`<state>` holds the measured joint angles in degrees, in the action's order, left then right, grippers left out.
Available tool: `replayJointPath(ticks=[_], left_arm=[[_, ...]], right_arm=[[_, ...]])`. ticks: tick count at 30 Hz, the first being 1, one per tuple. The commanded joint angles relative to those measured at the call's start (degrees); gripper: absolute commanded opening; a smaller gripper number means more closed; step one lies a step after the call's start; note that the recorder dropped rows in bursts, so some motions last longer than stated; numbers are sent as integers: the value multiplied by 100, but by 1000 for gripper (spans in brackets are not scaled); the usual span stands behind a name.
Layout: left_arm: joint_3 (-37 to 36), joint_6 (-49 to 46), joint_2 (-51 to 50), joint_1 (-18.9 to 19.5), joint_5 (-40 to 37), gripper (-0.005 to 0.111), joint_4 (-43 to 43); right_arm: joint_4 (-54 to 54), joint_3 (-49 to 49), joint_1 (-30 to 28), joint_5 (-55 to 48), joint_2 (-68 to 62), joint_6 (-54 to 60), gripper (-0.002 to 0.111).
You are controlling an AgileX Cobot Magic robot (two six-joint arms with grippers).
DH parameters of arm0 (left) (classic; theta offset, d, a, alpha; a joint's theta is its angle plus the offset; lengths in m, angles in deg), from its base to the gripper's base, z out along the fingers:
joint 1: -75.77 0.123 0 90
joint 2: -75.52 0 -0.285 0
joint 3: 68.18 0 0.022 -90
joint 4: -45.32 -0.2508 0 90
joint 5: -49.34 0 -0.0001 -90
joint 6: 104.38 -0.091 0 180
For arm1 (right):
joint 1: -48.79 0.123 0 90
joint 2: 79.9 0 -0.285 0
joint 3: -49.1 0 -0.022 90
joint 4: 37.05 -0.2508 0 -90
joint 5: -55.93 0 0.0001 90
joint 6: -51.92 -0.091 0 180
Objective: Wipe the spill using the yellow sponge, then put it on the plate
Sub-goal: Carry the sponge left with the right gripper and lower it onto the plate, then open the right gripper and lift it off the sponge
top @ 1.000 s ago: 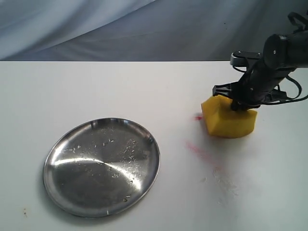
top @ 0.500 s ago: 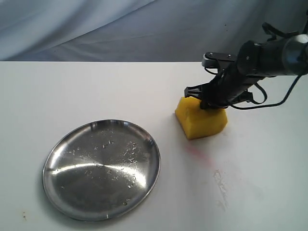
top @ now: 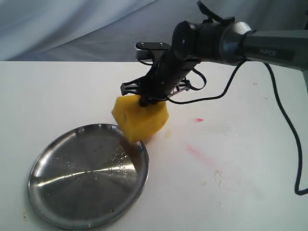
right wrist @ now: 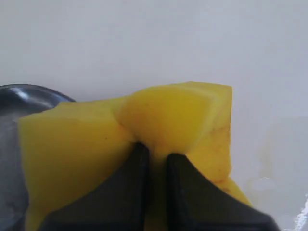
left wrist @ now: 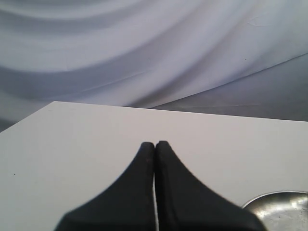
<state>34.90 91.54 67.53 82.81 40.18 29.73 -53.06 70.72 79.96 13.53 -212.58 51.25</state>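
My right gripper point(top: 144, 99) is shut on the yellow sponge point(top: 142, 118), pinching its dented top. The sponge hangs tilted, its lower corner over the right rim of the steel plate point(top: 67, 195); I cannot tell if it touches. In the right wrist view, the black fingers point(right wrist: 139, 163) bite into the sponge point(right wrist: 77, 144), with the plate's edge point(right wrist: 12, 98) beside it. A faint tan wet mark point(right wrist: 262, 161) shows on the table beside the sponge. My left gripper point(left wrist: 155, 143) is shut and holds nothing above the table, well away from the plate.
Pink-red streaks point(top: 196, 150) and a red dot point(top: 198, 119) mark the white table right of the sponge. Whitish residue point(top: 219, 178) lies further front. The right arm's cable point(top: 288, 134) trails along the right side. A grey cloth point(top: 72, 29) hangs behind.
My right gripper has carried the sponge leftward across the table, from the right side to the plate's right rim. The plate now sits slightly further left and nearer the front.
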Motion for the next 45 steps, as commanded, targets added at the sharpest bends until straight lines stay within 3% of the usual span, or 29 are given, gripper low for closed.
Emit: replayJointPath(ticks=[1, 7, 11, 18, 21, 26, 29, 45], left_arm=[[-30, 9, 20, -29, 6, 0, -3], [-30, 9, 20, -29, 6, 0, -3], [-30, 9, 20, -29, 6, 0, -3], [-30, 19, 20, -29, 6, 0, -3], [-30, 19, 20, -29, 6, 0, -3], [-30, 3, 20, -29, 6, 0, -3], [-30, 3, 20, -29, 6, 0, -3], [-30, 16, 20, -29, 6, 0, -3]], right_arm=[[36, 57, 287, 34, 488, 66, 0], [19, -112, 1414, -327, 390, 176, 0], [19, -138, 1674, -245, 10, 176, 0], [305, -138, 1687, -201, -217, 176, 1], [318, -138, 1687, -165, -190, 211, 12], [330, -138, 1687, -154, -202, 245, 40], [476, -138, 1676, -58, -202, 245, 48], [606, -138, 1501, 486, 130, 230, 51]])
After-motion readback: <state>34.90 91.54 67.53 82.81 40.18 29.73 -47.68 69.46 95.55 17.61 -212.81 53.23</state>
